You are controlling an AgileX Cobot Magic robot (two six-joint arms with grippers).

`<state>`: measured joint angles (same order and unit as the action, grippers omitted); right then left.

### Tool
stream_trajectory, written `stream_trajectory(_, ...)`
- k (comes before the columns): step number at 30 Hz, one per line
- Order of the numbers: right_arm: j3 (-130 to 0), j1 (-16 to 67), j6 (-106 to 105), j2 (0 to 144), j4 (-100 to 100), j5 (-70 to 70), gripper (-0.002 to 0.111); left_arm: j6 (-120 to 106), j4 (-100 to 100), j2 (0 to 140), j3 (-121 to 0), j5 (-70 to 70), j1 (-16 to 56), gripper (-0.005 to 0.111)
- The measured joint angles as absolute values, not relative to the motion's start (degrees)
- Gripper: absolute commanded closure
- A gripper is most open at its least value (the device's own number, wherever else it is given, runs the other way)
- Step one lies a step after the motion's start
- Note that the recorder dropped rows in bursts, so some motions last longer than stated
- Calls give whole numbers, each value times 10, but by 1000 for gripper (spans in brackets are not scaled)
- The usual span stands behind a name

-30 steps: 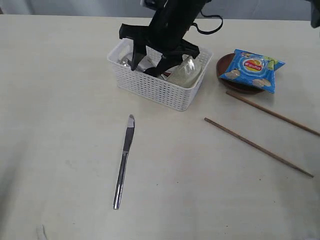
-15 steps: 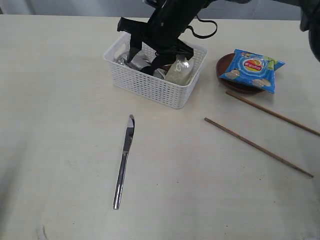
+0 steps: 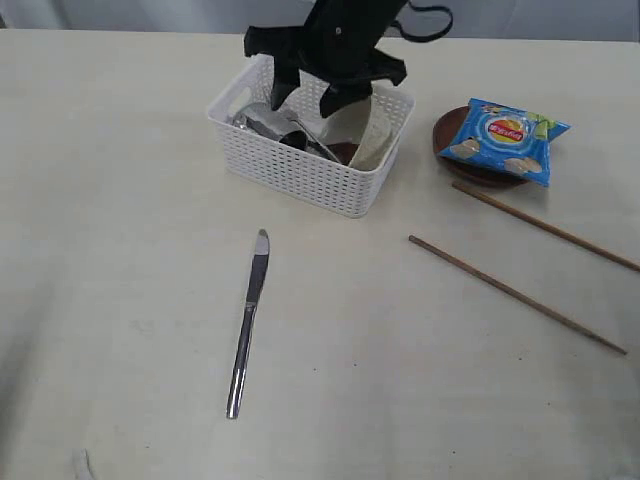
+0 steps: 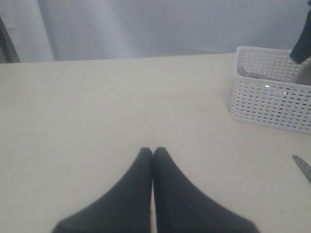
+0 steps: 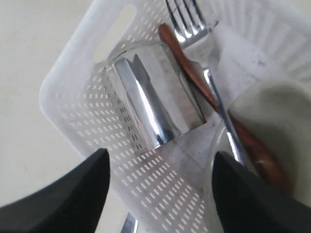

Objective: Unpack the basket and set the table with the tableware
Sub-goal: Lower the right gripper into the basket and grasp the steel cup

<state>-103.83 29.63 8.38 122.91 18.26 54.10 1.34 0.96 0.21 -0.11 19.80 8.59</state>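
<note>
1. Fingers (image 5: 73, 194) of your right gripper (image 5: 160, 158) stand wide apart, pointing down over the basket (image 3: 300, 175), with the steel cup (image 5: 155, 104) lying below the gap between them.
2. You have the basket on the far part of the table (image 3: 120, 220), just left of the plate (image 3: 450, 130).
3. Inside it, the steel cup lies on its side at the end by a slot handle. The fork (image 5: 187, 17) and the reddish-brown wooden spoon (image 5: 194, 77) lie just beside the cup, their handles running toward the bowl (image 5: 272, 111). The bowl leans at the other end of the basket.
4. Your knife (image 3: 248, 320) is already out, flat on the table on the near side of the basket and apart from it, blade tip toward the basket.
5. Both chopsticks (image 3: 515, 293) lie on the table to the right, roughly parallel and not touching. The end of the farther one is close to the plate.
6. The plate carries a blue chip bag (image 3: 505, 138), which covers most of it.
7. Your left gripper (image 4: 152, 153) has its jaws pressed together, high over bare table, well apart from the basket.
</note>
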Motion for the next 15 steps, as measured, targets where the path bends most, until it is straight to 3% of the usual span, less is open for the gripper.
stream_trajectory(4,-1038,296,50,1208,154,541,50,13,10,2,-1,198,86,107)
stream_trajectory(8,-1049,306,-28,1205,122,557,59,13,10,2,-1,198,86,107)
stream_trajectory(15,-1124,373,-33,1219,-43,653,62,13,10,2,-1,198,86,107)
